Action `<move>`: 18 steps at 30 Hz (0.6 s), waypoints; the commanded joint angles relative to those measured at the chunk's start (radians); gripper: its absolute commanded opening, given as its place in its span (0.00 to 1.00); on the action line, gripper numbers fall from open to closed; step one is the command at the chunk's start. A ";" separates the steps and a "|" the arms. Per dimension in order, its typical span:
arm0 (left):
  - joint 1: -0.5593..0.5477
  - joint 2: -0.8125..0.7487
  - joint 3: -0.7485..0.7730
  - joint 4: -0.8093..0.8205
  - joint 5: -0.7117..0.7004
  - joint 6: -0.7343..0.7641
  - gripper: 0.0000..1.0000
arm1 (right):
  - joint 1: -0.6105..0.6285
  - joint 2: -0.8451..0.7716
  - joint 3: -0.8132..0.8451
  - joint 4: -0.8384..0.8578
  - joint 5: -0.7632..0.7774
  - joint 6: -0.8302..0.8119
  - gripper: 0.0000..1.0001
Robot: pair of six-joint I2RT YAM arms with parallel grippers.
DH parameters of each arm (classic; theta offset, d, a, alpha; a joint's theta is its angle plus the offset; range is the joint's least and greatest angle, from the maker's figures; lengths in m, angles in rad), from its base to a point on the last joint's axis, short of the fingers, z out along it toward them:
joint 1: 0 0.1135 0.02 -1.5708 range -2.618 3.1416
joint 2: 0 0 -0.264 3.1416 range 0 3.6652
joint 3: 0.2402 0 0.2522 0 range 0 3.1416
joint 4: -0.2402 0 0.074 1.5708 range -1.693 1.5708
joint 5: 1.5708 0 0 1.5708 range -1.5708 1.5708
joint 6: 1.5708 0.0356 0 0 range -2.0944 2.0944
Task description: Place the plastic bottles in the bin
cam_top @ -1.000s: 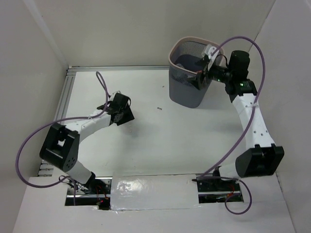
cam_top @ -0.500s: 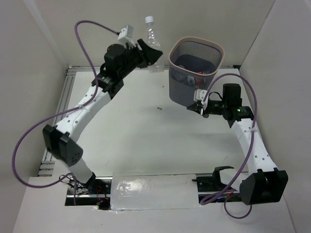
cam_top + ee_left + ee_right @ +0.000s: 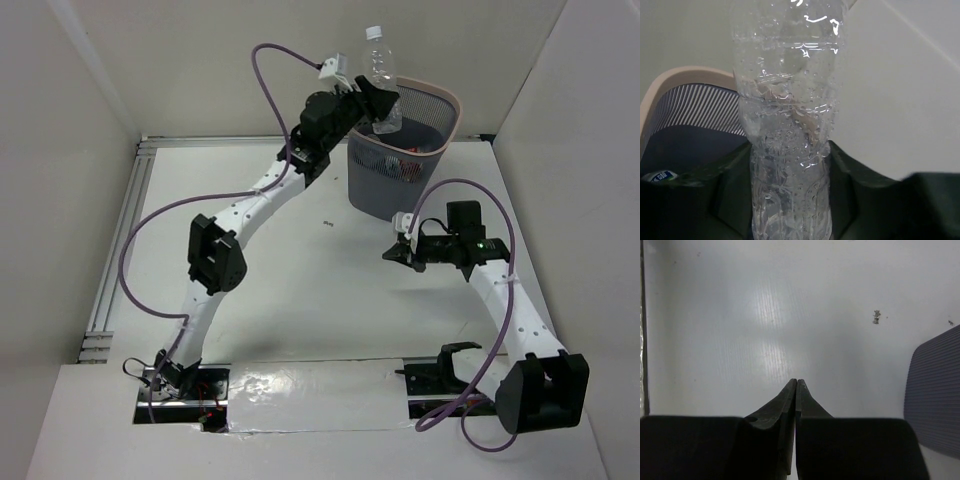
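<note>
A clear unlabelled plastic bottle [image 3: 379, 80] stands upright, cap up, in my left gripper [image 3: 373, 108] over the left part of the bin's pale rim [image 3: 452, 112]. In the left wrist view the bottle [image 3: 790, 100] fills the middle, and the dark fingers [image 3: 735, 175] press on both its sides. Behind it shows the beige rim of the bin [image 3: 670, 82]. Inside lies another bottle with a blue label [image 3: 659, 175]. My right gripper [image 3: 392, 252] hovers over the table in front of the bin, fingertips together and holding nothing [image 3: 796, 382].
The dark mesh bin [image 3: 385, 190] stands at the back right of the white table; its wall [image 3: 935, 400] shows at the right of the right wrist view. A small dark speck [image 3: 327, 224] lies on the table. Side walls close in the workspace.
My left arm rose from the table with the bottle and carried it rightward to the bin's rim. My right gripper left the bin, came down toward the table and shut.
</note>
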State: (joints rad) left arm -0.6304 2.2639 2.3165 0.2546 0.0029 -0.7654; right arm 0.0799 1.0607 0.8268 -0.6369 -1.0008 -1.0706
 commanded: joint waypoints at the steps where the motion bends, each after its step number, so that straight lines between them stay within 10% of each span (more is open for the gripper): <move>1: -0.044 0.048 0.125 0.075 -0.116 0.121 0.64 | -0.002 -0.048 -0.041 0.012 -0.007 0.027 0.07; 7: -0.054 0.082 0.135 0.032 -0.141 0.170 0.93 | -0.022 -0.059 -0.061 0.037 -0.007 0.063 0.73; 18: -0.054 -0.036 0.088 0.021 -0.129 0.259 1.00 | -0.031 -0.050 -0.071 0.118 0.022 0.214 1.00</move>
State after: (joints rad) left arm -0.6846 2.3402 2.4233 0.2218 -0.1226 -0.5758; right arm 0.0601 1.0214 0.7605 -0.5949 -0.9989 -0.9398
